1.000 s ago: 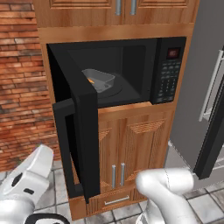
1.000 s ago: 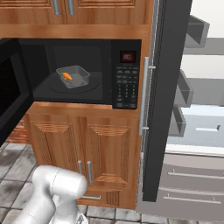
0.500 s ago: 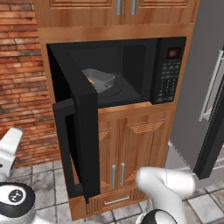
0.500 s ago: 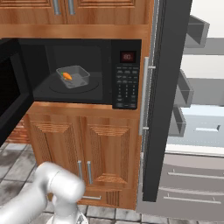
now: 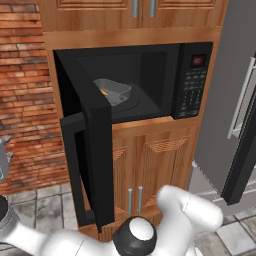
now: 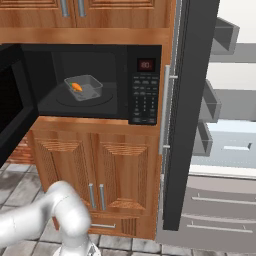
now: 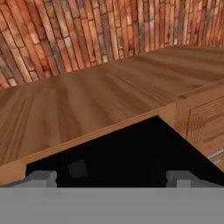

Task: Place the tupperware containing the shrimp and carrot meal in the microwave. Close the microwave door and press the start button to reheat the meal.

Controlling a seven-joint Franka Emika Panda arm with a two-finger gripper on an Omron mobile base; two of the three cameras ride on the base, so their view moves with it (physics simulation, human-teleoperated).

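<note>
The tupperware [image 6: 83,87] sits inside the microwave [image 6: 90,80], left of centre on its floor, with the orange shrimp and carrot meal [image 6: 76,86] in it. The microwave door [image 5: 95,150] hangs wide open to the left. The jaws [image 7: 111,177] stand apart, holding nothing.

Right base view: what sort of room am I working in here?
Most likely a home kitchen: a wide black built-in microwave set in wooden cabinetry, with a tall grey fridge door standing open beside it, on a grey tiled floor.
</note>
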